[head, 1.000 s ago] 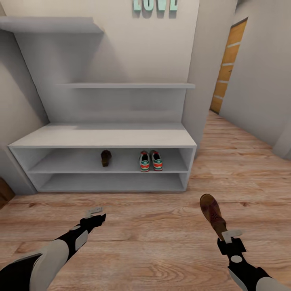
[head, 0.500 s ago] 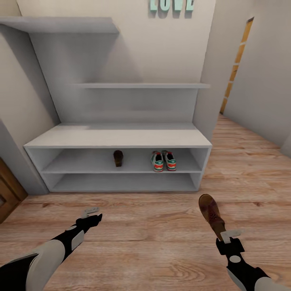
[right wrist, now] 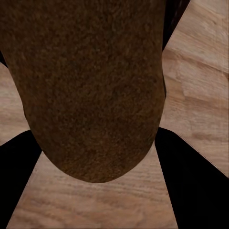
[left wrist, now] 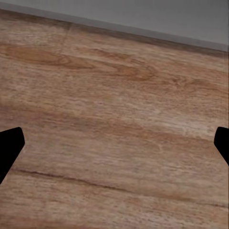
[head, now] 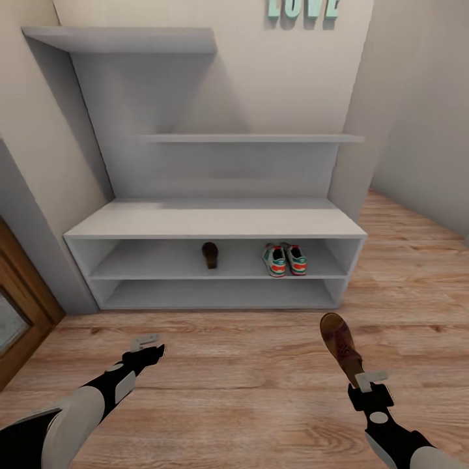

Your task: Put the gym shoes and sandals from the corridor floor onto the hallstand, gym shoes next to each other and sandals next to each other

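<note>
The white-grey hallstand (head: pixel 215 221) stands against the wall ahead. On its upper open shelf two gym shoes (head: pixel 284 258) sit side by side at the right, and one brown sandal (head: pixel 210 254) lies left of them near the middle. My right gripper (head: pixel 359 376) is shut on the second sandal (head: pixel 341 344), held above the corridor floor (head: pixel 247 391); its brown sole (right wrist: pixel 90 86) looms close in the right wrist view. My left gripper (head: pixel 148 345) hangs open over bare floor (left wrist: pixel 114 124) at the left with nothing in it.
A brown wooden door (head: pixel 16 312) is at the left edge beside the hallstand. Floating shelves (head: pixel 251 138) and teal letters (head: pixel 303 8) are on the wall above. The corridor runs on to the right past a wall corner (head: pixel 355 130).
The whole picture has slid right as the camera turned left; the far doorway left view and the left door came in. Both arms keep their pose, with the sandal still held.
</note>
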You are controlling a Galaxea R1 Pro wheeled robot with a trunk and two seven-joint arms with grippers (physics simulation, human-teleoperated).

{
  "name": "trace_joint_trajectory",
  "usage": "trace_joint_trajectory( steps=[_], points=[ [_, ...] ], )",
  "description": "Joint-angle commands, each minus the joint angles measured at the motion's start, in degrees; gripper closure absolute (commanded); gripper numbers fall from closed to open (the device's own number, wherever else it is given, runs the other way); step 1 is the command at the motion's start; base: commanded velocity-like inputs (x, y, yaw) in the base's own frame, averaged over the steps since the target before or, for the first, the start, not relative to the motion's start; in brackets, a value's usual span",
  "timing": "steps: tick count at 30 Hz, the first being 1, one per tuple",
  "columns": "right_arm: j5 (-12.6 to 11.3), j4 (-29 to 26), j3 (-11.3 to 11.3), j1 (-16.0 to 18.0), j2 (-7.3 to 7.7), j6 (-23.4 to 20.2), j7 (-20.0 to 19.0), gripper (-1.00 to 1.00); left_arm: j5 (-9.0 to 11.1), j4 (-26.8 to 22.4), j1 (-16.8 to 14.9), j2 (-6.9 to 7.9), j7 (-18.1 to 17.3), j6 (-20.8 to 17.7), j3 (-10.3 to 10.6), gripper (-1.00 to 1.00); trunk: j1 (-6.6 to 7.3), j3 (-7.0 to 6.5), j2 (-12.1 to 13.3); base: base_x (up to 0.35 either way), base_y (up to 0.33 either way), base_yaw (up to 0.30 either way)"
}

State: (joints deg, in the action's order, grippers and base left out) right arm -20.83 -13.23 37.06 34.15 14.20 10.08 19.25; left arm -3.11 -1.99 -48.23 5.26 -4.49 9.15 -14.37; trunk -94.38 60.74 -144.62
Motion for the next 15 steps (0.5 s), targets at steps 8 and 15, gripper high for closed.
trace_joint_trajectory(
  steps=[8,15],
  points=[
    [-0.5,0.0,0.5,0.0,0.04,0.2,0.3,1.0,-0.3,0.1,0.0,0.01,-0.3,0.2,-0.5,-1.0,0.01,0.05,0.0,-0.086,0.311,0.0],
    [-0.5,0.0,0.5,0.0,0.04,0.2,0.3,1.0,-0.3,0.1,0.0,0.01,-0.3,0.2,-0.5,-1.0,0.01,0.05,0.0,-0.248,0.205,0.0]
  ],
)
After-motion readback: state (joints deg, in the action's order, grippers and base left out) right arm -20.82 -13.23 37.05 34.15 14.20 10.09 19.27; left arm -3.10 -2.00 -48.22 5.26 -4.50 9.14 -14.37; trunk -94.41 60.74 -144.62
